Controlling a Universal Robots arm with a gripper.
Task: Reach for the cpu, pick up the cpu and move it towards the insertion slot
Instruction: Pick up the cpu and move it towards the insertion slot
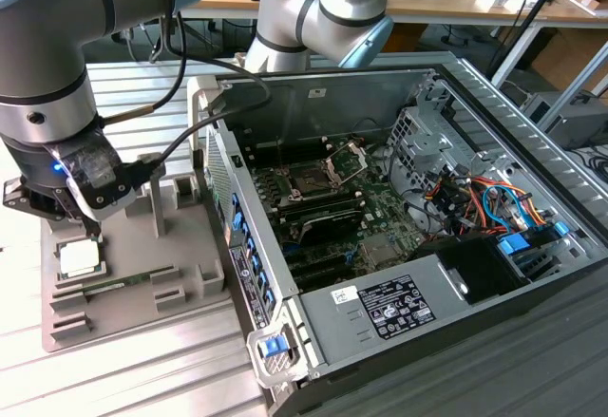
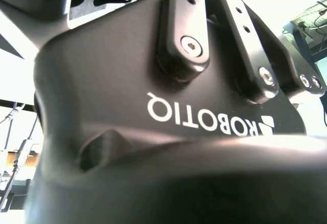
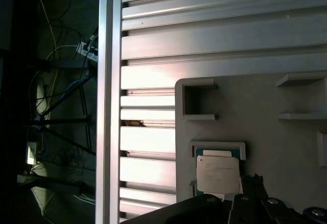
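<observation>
The cpu [image 1: 78, 257] lies flat, top up, below the pincer [image 1: 71, 225] (grip: none).

A slatted aluminium table [image 1: 142, 379] carries a grey holder block [image 1: 190, 246], with an open computer case [image 1: 323, 104] just beside the block.

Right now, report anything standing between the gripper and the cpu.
Nothing visible does. The gripper hangs close above the cpu, which lies uncovered in its grey holder.
</observation>
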